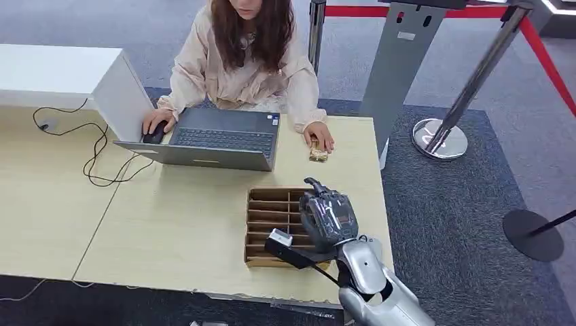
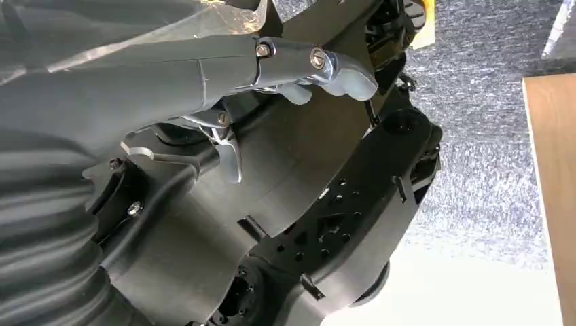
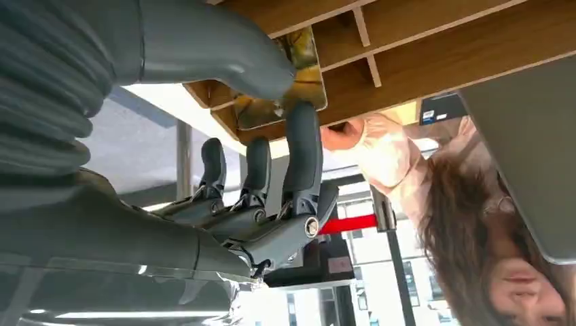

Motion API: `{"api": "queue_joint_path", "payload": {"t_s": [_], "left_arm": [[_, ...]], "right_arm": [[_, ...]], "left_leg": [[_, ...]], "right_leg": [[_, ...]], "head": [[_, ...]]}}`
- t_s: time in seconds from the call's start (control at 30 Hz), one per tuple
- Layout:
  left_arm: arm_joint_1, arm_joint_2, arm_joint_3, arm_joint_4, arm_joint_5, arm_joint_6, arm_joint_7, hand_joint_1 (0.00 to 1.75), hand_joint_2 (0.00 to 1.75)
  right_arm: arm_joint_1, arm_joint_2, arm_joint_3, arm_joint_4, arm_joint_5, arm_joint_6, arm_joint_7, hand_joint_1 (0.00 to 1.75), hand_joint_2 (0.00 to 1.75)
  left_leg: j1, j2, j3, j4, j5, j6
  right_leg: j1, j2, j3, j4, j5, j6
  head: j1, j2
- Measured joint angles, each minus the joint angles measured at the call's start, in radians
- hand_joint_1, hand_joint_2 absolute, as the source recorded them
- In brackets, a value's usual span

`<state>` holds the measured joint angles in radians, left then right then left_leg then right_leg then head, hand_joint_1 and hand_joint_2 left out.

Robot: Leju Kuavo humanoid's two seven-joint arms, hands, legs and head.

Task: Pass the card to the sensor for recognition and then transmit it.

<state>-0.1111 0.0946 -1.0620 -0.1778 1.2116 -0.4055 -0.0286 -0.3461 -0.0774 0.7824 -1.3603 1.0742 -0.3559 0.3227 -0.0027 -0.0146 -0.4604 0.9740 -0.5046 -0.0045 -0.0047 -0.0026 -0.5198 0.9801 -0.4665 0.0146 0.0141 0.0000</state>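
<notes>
Right hand on glossy yellow-green card

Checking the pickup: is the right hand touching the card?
Touching. The right wrist view shows the right hand with thumb and a finger both at the card's near face.

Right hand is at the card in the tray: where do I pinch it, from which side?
Its exposed edge, from above: the card seems to stand thin between the tray dividers, so only its flat faces offer purchase. Thumb on one face, fingers on the other.
</notes>
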Motion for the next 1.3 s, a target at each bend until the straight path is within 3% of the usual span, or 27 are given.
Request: {"api": "queue_joint_path", "payload": {"t_s": [0.4, 0.47, 0.53, 0.57, 0.6, 0.63, 0.7, 1.3], "left_arm": [[0.000, 0.000, 0.000, 0.000, 0.000, 0.002, 0.000, 0.00, 1.75], [0.000, 0.000, 0.000, 0.000, 0.000, 0.002, 0.001, 0.00, 1.75], [0.000, 0.000, 0.000, 0.000, 0.000, 0.002, 0.001, 0.00, 1.75], [0.000, 0.000, 0.000, 0.000, 0.000, 0.002, 0.001, 0.00, 1.75], [0.000, 0.000, 0.000, 0.000, 0.000, 0.002, 0.002, 0.00, 1.75], [0.000, 0.000, 0.000, 0.000, 0.000, 0.002, 0.002, 0.00, 1.75], [0.000, 0.000, 0.000, 0.000, 0.000, 0.002, 0.002, 0.00, 1.75], [-0.001, 0.000, -0.016, 0.000, -0.004, 0.005, -0.005, 0.00, 1.75]], "right_arm": [[0.003, 0.000, 0.000, 0.005, -0.009, -0.009, 0.000, 1.06, 1.75], [0.003, 0.000, -0.001, 0.008, -0.010, -0.014, -0.002, 0.94, 1.75], [0.003, 0.000, -0.001, 0.009, -0.010, -0.018, -0.003, 0.45, 1.75], [0.003, 0.000, -0.001, 0.009, -0.010, -0.019, -0.003, 0.45, 1.75], [0.003, 0.000, -0.001, 0.009, -0.010, -0.020, -0.003, 0.23, 1.75], [0.003, 0.000, -0.002, 0.010, -0.010, -0.020, -0.004, 0.10, 1.75], [0.002, 0.000, -0.003, 0.010, -0.010, -0.021, -0.006, 0.02, 1.75], [-0.035, 0.013, -0.007, 0.014, -0.009, -0.010, 0.003, 0.00, 1.75]], "left_leg": [[0.000, 0.000, 0.000, 0.000, 0.000, 0.000], [0.000, 0.000, 0.000, 0.000, 0.000, 0.000], [0.000, 0.000, 0.000, 0.000, 0.000, 0.000], [0.000, 0.000, 0.000, 0.000, 0.000, 0.000], [0.000, 0.000, 0.000, 0.000, 0.000, 0.000], [0.000, 0.000, 0.000, 0.000, 0.000, 0.000], [0.000, 0.000, 0.000, 0.000, 0.000, 0.000], [0.000, 0.000, 0.000, 0.000, 0.000, 0.000]], "right_leg": [[0.000, 0.000, 0.000, 0.000, 0.000, 0.000], [0.000, 0.000, 0.000, 0.000, 0.000, 0.000], [0.000, 0.000, 0.000, 0.000, 0.000, 0.000], [0.000, 0.000, 0.000, 0.000, 0.000, 0.000], [0.000, 0.000, 0.000, 0.000, 0.000, 0.000], [0.000, 0.000, 0.000, 0.000, 0.000, 0.000], [0.000, 0.000, 0.000, 0.000, 0.000, 0.000], [0.000, 0.000, 0.000, 0.000, 0.000, 0.000]], "head": [[0.000, 0.000], [0.000, 0.000], [0.000, 0.000], [0.000, 0.000], [0.000, 0.000], [0.000, 0.000], [0.000, 0.000], [0.000, 0.000]]}}
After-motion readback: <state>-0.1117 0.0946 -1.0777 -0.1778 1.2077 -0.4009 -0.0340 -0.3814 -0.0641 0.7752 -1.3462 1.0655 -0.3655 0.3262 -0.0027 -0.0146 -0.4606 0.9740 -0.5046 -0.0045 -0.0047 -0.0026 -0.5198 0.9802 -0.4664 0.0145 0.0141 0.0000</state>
